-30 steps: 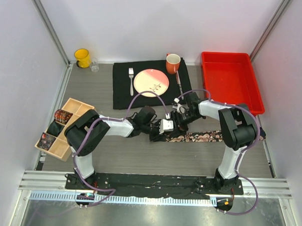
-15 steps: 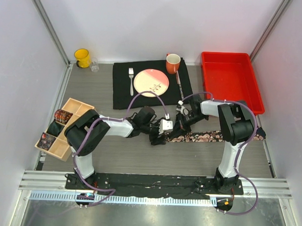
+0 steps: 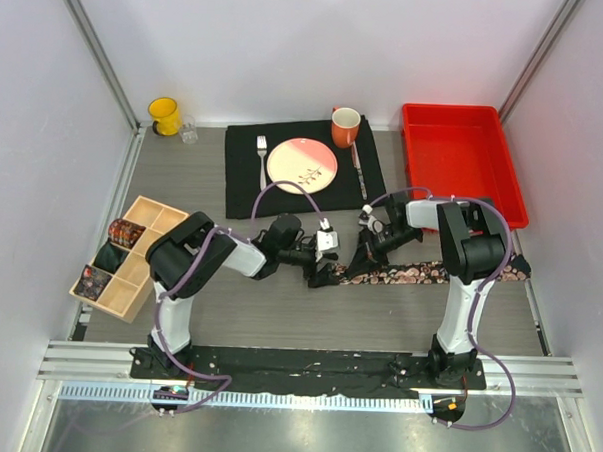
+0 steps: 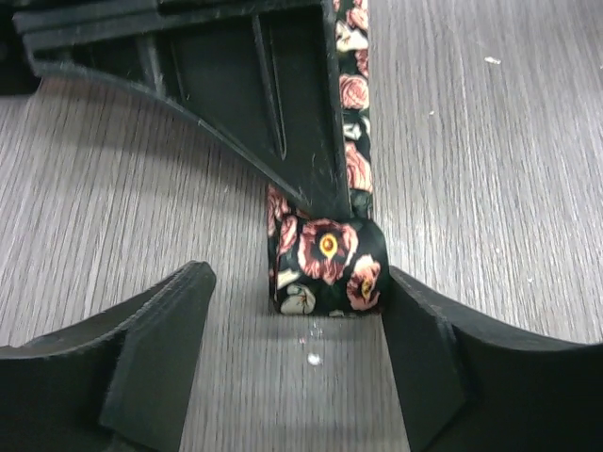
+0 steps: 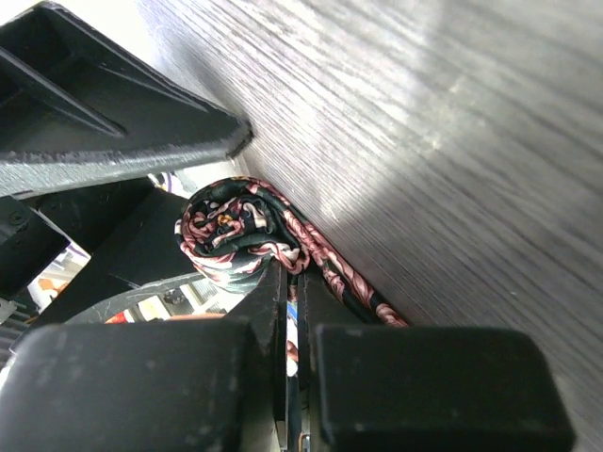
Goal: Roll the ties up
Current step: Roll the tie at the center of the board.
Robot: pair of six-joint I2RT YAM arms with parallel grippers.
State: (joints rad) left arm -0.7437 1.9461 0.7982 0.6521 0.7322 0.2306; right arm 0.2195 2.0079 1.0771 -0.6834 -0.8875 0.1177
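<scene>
Early on this tie (image 3: 404, 275): only its left end was wound, a small tight coil (image 4: 328, 264) on the table. The rest lay flat, running right. Other rolls (image 3: 122, 232) sat in the box (image 3: 147, 217) at left. Left gripper (image 4: 297, 292) stood apart, straddling the coil, one finger looked to touch it. Right gripper (image 5: 288, 297) was clamped on the strip just behind the coil. Fabric was black with a pink floral print.
</scene>
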